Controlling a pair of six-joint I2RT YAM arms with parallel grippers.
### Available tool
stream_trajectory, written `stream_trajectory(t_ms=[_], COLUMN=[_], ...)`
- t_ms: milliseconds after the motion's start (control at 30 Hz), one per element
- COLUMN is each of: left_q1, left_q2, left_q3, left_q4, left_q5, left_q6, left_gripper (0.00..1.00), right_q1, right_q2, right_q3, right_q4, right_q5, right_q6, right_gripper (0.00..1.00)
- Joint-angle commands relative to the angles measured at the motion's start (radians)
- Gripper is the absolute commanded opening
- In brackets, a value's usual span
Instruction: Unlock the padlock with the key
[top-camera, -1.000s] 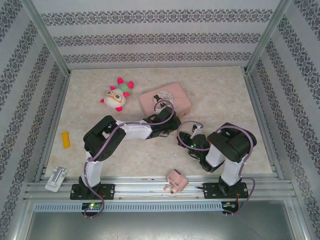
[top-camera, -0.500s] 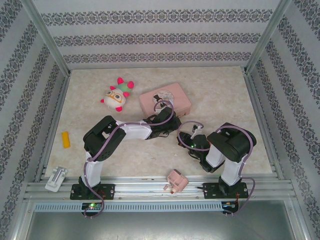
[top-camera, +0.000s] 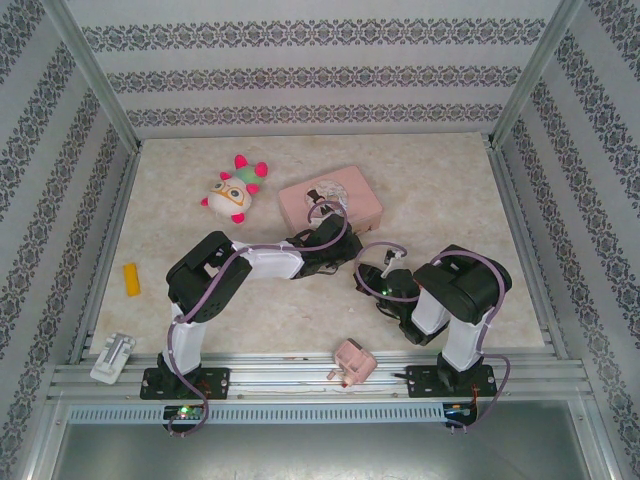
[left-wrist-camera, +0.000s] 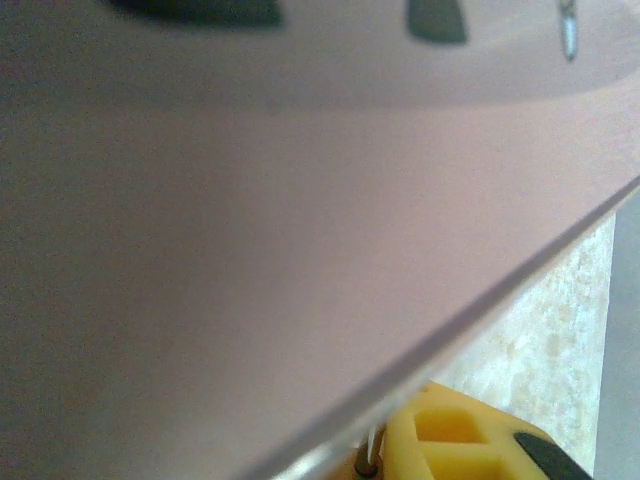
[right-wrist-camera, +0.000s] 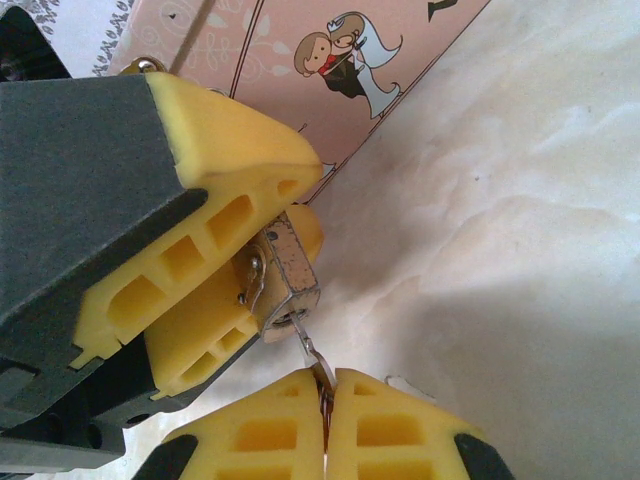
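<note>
padlock (right-wrist-camera: 285, 275) loc?
mid table (right-wrist-camera: 520, 250), just near of pink tin (right-wrist-camera: 300, 60). left gripper (right-wrist-camera: 298, 208) has it pinched btwn its yellow fingers (right-wrist-camera: 230, 150), bottom end facing the right gripper (right-wrist-camera: 325, 400).
key (right-wrist-camera: 312, 358)?
in right gripper, jaws closed tight on it w/ only the tip poking out. tip touches the lock's bottom; can't tell how deep it's in.
anything else?
overhead: plush toy (top-camera: 235, 188) just left of tin, pink plug (top-camera: 352, 362) at near edge.
</note>
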Motion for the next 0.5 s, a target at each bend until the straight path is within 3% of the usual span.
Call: stream_trajectory(t_ms=[0, 467], left_q1=[0.016, 0.016], left_q2=[-0.046, -0.048], left_q3=[-0.004, 0.0], left_q4=[0.088, 0.076], left_q5=[-0.017, -0.01], left_q6=[-0.06, -0.048], left_gripper=[0.11, 0.11], right_q1=[-0.002, -0.019], right_q2=[0.021, 0.017], right_q3=[0.01, 0.037], right_q4=[-0.04, -0.04], right_q5=[-0.03, -0.066], right_q6=[0.013, 0.002], right_gripper=[0.0, 0.0])
